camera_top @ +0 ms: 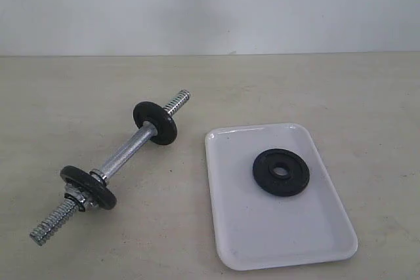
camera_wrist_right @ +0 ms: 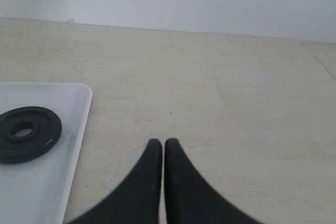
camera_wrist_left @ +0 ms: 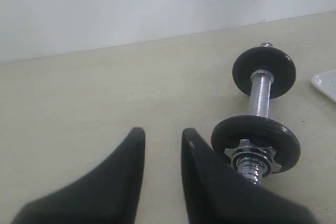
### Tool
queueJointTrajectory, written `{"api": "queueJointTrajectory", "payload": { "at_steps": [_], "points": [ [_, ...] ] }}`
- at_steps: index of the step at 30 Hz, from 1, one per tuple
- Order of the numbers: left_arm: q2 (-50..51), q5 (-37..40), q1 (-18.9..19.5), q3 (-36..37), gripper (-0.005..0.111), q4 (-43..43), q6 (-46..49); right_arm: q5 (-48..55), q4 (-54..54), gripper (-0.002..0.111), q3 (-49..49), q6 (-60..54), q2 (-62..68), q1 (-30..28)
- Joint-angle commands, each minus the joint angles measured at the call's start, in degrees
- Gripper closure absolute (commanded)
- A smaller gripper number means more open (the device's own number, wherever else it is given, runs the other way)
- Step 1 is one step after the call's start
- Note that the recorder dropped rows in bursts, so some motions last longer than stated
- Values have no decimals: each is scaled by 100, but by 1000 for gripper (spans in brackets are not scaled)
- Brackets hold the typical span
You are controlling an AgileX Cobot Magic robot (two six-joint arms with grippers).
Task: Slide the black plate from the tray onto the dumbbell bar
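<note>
The black plate [camera_top: 281,172] lies flat in the white tray [camera_top: 243,227] right of centre; it also shows in the right wrist view as the black plate [camera_wrist_right: 25,133] on the tray [camera_wrist_right: 63,145]. The dumbbell bar [camera_top: 125,152] lies diagonally on the table at left, with two alike black discs on it and a star nut [camera_wrist_left: 251,153] against the near disc. Neither gripper shows in the exterior view. My left gripper [camera_wrist_left: 163,136] is open over bare table beside the bar [camera_wrist_left: 260,97]. My right gripper [camera_wrist_right: 160,144] is shut, empty, beside the tray.
A beige tabletop [camera_top: 367,109] runs back to a pale wall [camera_top: 210,4]. The bar's far threaded end [camera_top: 176,103] and near threaded end [camera_top: 52,222] stick out past the discs. A tray corner [camera_wrist_left: 326,83] shows at the edge of the left wrist view.
</note>
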Motion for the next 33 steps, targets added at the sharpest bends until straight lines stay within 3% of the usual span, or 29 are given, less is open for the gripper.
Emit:
{"api": "queueJointTrajectory", "payload": {
  "at_steps": [1,20,27,29,32,33],
  "points": [
    [-16,-43,14,17,84,-19,-47,-49,0,108,-3,4,-32,-13],
    [-16,-58,14,17,84,-19,-47,-71,-49,108,-3,-81,-32,-13],
    [-16,-151,14,17,84,196,84,-1504,-60,108,-3,-92,-32,-13],
    [-16,-456,14,17,84,226,84,-2165,-60,108,-3,-92,-32,-13],
    [-16,-1708,14,17,84,215,-12,-3221,-47,108,-3,147,-32,-8],
    [-16,-2461,14,17,84,215,-132,-3609,-47,108,-3,390,-32,-8]
  ]
}}
